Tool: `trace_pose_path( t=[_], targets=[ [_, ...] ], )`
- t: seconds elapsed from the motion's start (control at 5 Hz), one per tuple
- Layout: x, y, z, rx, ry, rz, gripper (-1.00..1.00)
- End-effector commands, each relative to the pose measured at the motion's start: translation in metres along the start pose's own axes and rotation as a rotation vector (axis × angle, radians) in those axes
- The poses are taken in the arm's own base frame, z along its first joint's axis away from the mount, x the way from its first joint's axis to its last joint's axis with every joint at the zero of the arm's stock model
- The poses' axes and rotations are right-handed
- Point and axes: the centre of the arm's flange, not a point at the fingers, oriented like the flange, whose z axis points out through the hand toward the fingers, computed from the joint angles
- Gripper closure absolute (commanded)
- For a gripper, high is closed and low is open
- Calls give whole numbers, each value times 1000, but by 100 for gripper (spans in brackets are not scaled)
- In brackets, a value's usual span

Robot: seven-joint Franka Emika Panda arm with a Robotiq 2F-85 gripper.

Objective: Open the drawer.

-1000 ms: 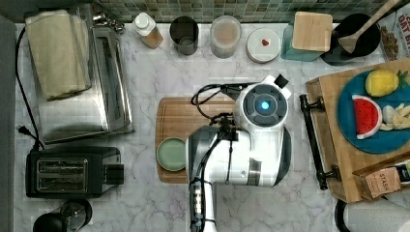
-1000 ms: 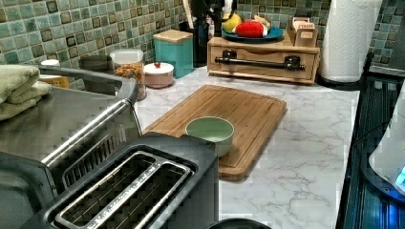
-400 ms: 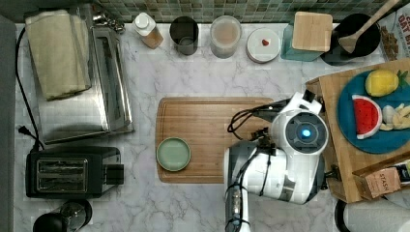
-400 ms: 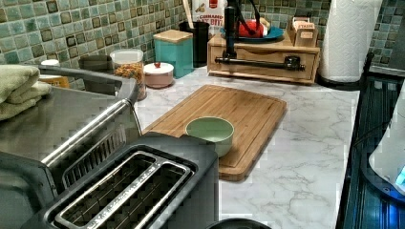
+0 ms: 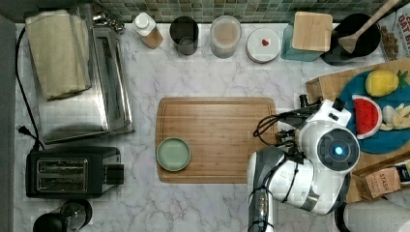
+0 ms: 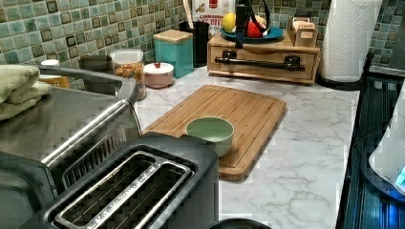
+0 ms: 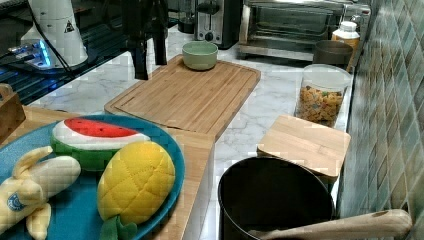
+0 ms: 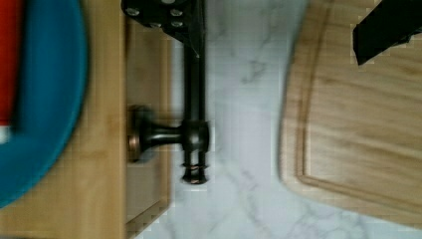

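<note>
The drawer [image 6: 267, 53] is a light-wood box front with a long black bar handle [image 6: 260, 62], set at the back of the counter in the left view. Its front looks flush with the box. My gripper [image 6: 241, 33] hangs over the left view's left end of the handle. In the right view the gripper [image 7: 151, 67] is open, with nothing between its dark fingers [image 7: 140, 62]. The wrist view has the handle [image 8: 194, 99] and drawer front [image 8: 149, 74] right under one finger [image 8: 164, 15], the other finger [image 8: 383, 30] over the cutting board. My arm [image 5: 329, 150] covers the handle in the top view.
A wooden cutting board [image 5: 217, 137] with a green bowl [image 5: 173, 153] lies mid-counter. A blue plate of toy fruit [image 5: 382, 111] sits on the drawer box. Jars and a black pot [image 5: 355, 36] line the back wall. A toaster [image 5: 70, 173] and toaster oven [image 5: 82, 82] stand at the top view's left.
My arm has swung from over the cutting board to the top view's right, over the drawer's handle. In the left view the gripper has moved to the right, above the drawer.
</note>
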Motion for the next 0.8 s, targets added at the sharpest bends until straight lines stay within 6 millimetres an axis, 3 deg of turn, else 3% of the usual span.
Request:
trace_pose_path(
  t=[0.2, 0.8],
  targets=[
    [-14, 5, 30, -94, 12, -83, -100],
    [-32, 26, 52, -141, -54, 3, -100]
  ],
)
